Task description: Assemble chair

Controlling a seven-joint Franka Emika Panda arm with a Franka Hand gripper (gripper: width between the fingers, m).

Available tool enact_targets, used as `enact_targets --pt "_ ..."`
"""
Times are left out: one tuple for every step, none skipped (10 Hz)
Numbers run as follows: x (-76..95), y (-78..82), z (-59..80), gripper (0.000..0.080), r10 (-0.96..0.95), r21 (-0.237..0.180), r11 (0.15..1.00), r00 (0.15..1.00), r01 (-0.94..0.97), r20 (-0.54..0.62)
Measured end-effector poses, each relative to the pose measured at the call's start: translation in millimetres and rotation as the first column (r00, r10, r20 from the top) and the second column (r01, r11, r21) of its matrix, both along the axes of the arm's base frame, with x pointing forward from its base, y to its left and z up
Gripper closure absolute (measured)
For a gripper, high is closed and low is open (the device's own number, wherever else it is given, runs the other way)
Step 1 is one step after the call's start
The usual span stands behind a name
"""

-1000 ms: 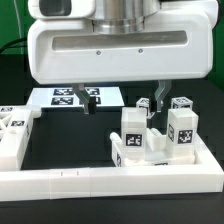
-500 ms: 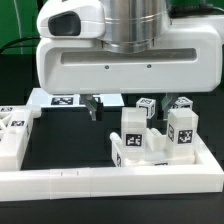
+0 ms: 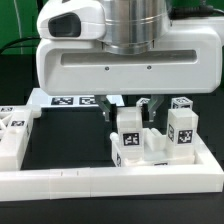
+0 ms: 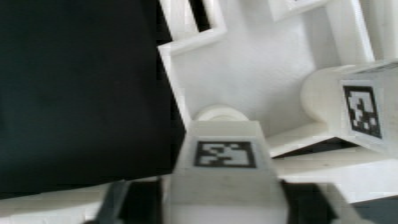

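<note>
**benchrat:** So what's sitting in what here?

**pandafan:** The rail [image 3: 100,182] runs along the front and turns up at the exterior view's right, so it makes a kind of corner pen on the black table [image 3: 65,140]. The chair [image 3: 150,142] stands in that corner, just behind the rail's long leg. It's a low base [image 3: 150,156] with a post [image 3: 130,128] and a second post [image 3: 182,128] upright on it, both with tags facing the camera. The second post is the one nearer the exterior view's right. Loose parts [image 3: 12,135] lie at the exterior view's left, well apart from the chair.

**benchrat:** Anything you can't make out?

**pandafan:** Plenty. The arm [image 3: 120,55] fills the top of the exterior view and covers most of the marker board [image 3: 70,100], so only a strip of tags shows. The loose parts are cut off at the frame edge and I can't count them. The wrist view is blurry, mostly the post's top tag, with the second post beside it.

**benchrat:** And the gripper?

**pandafan:** The gripper [image 3: 131,112] sits over the post, one finger on each side. The jaws are about as wide as the post. The dark finger pads close in on the post from both sides in the exterior view, so it's taking hold of it. In the wrist view the fingers [image 4: 139,205] flank the post closely.
</note>
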State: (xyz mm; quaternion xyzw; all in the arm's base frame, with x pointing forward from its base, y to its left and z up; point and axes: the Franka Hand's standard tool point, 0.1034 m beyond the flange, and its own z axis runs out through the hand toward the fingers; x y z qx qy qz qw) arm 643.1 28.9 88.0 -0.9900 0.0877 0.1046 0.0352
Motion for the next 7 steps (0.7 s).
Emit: enact_targets --pt "0.0 0.1 0.0 0.0505 -0.019 -0.003 1.0 1.0 0.019 -0.002" --pt "0.0 0.1 0.0 0.0505 -0.019 -0.003 1.0 1.0 0.019 -0.001" --pt "0.1 0.2 0.1 0.0505 -0.028 -0.005 1.0 1.0 0.028 -0.002" --pt "0.1 0.7 0.1 0.0505 -0.108 -0.02 0.994 0.994 0.107 -0.008" --pt "0.2 1.1 0.2 0.0505 -0.22 -0.038 0.975 0.975 0.22 -0.012" --pt "-0.2 0.8 0.4 0.0505 -0.327 -0.055 0.944 0.945 0.326 -0.007" --pt "-0.4 2.5 0.4 0.0505 -0.423 -0.075 0.904 0.906 0.421 -0.003"
